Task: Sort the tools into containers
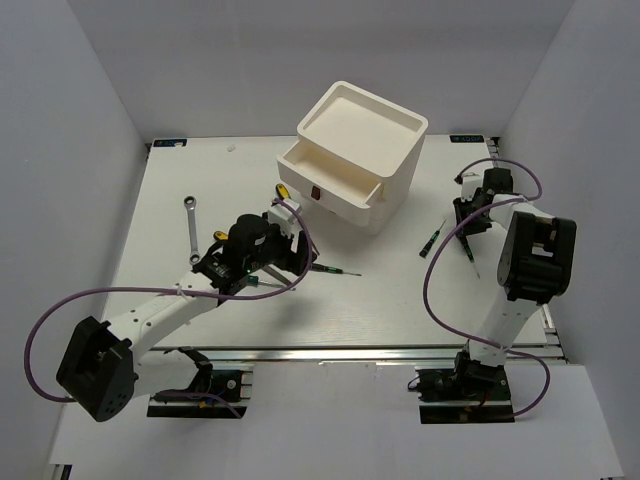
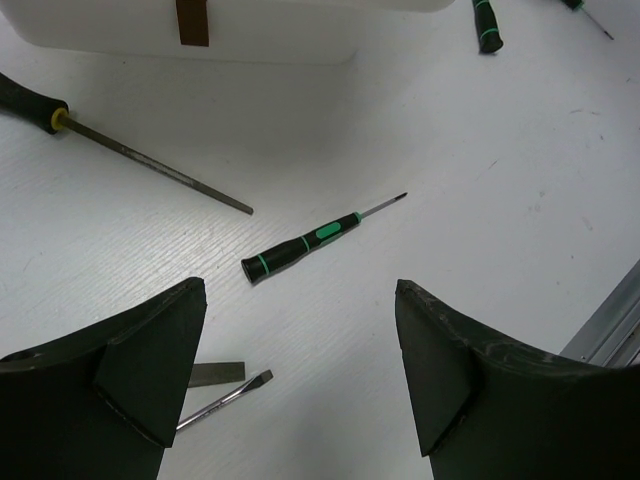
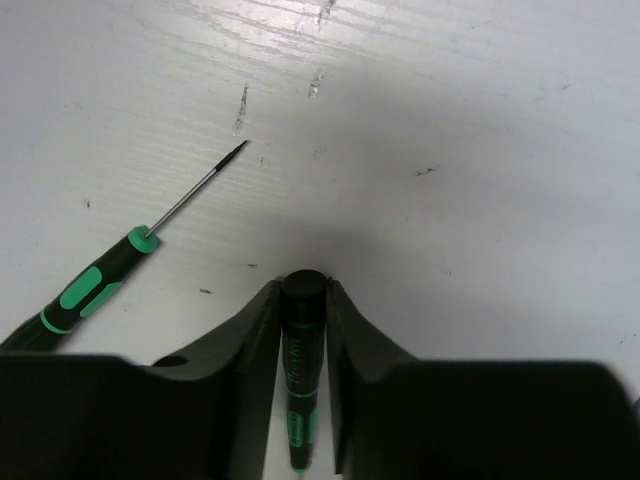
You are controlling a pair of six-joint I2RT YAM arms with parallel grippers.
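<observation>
My left gripper point(image 1: 292, 243) is open and empty, well above the table; in its wrist view the gripper point(image 2: 300, 300) has its jaws wide apart. A thin green-black screwdriver point(image 2: 310, 245) lies just ahead of it and also shows in the top view point(image 1: 330, 268). A yellow-and-black-handled file point(image 2: 150, 165) lies to its left. A flat screwdriver tip point(image 2: 228, 392) pokes out under the left finger. My right gripper point(image 1: 468, 222) is shut on a green-black screwdriver point(image 3: 303, 340). Another one point(image 3: 110, 268) lies beside it. The white drawer box point(image 1: 360, 150) stands at the back with its top drawer point(image 1: 330, 182) pulled out.
A grey wrench point(image 1: 190, 225) lies left of my left arm. Two more green-black tools point(image 2: 487, 25) lie far right in the left wrist view. The box's red-brown tab point(image 2: 192, 22) faces the left gripper. White walls enclose the table on three sides.
</observation>
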